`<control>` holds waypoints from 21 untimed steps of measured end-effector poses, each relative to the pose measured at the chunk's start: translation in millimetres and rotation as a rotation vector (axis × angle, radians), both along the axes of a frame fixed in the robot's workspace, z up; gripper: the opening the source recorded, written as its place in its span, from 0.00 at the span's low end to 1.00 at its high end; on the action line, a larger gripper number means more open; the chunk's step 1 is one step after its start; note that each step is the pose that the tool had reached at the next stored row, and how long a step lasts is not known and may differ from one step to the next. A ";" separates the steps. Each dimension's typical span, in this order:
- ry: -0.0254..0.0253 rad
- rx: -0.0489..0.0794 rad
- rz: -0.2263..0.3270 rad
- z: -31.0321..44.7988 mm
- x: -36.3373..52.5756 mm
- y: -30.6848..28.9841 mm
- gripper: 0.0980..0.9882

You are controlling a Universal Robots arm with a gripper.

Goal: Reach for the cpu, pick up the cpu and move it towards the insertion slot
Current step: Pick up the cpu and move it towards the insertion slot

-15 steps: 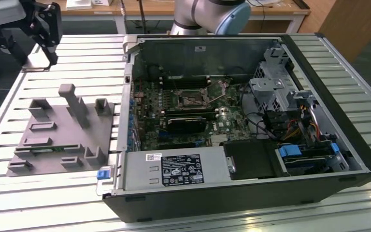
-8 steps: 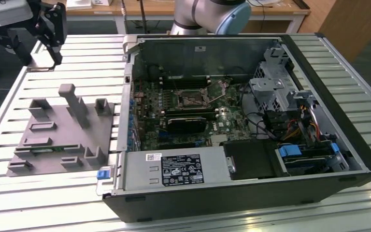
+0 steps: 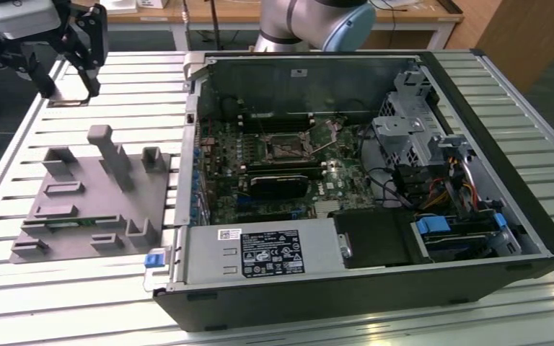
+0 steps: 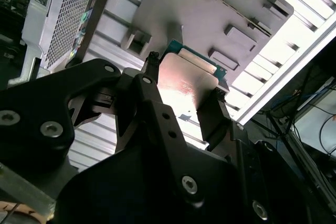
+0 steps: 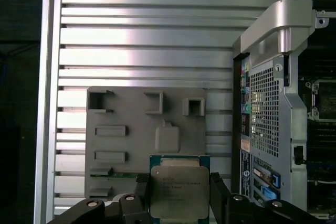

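Slatted aluminium table (image 3: pixel 66 303) under the whole work area, seen from the exterior view. At that view's far left, my gripper (image 3: pixel 68 94) hangs over the table beyond the far end of a grey plastic tray (image 3: pixel 75 216) of blocks and posts. In the first wrist view the cpu (image 5: pixel 178 192) sits between the two fingers, silvery lid towards the camera with a green rim around it. The jaws are closed to chip width, one finger on each opposite edge.

I judge the reach and pick-up done: the chip appears lifted off the tray. Most of the carry is left. To the right stands an open black case (image 3: pixel 354 288), and the slot (image 3: pixel 285 149), a dark square with a metal frame, lies on the board inside, well apart from the chip.

Writing: faint print on the chip lid, a white sticker (image 3: pixel 229 233) and a black label (image 3: pixel 270 254) on the power supply box. I leave all of it unread.
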State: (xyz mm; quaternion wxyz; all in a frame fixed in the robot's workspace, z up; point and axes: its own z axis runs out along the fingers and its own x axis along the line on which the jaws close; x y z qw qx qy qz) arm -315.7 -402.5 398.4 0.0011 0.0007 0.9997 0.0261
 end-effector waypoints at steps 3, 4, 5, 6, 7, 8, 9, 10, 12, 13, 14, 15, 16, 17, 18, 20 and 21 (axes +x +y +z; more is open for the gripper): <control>0.0000 0.000 0.000 0.0 3.3 0.0 0.50; 0.0000 0.000 0.000 0.0 4.4 0.0 0.50; 0.0001 0.000 0.001 0.0 5.5 0.0 0.50; 0.0000 0.000 0.001 0.0 6.6 0.0 0.50; 0.0001 0.000 0.001 0.0 7.8 0.0 0.50; 0.0001 0.000 0.001 0.0 9.0 0.0 0.50; 0.0001 0.000 0.001 0.0 10.2 0.0 0.50; 0.0001 0.000 0.001 0.0 11.6 0.0 0.50; 0.0000 0.000 0.001 0.0 14.2 0.0 0.50; 0.0001 0.000 0.001 0.0 15.4 0.0 0.50; 0.0000 0.000 0.002 0.0 16.4 0.0 0.50; 0.0000 0.000 0.002 0.0 17.5 0.0 0.50; 0.0001 0.000 0.002 0.0 18.7 0.0 0.50; 0.0001 0.000 0.002 0.0 19.9 0.0 0.50; 0.0000 0.000 0.002 0.0 21.0 0.0 0.50; 0.0000 0.000 0.002 0.0 23.6 0.0 0.50; 0.0001 0.000 0.002 0.0 24.9 0.0 0.50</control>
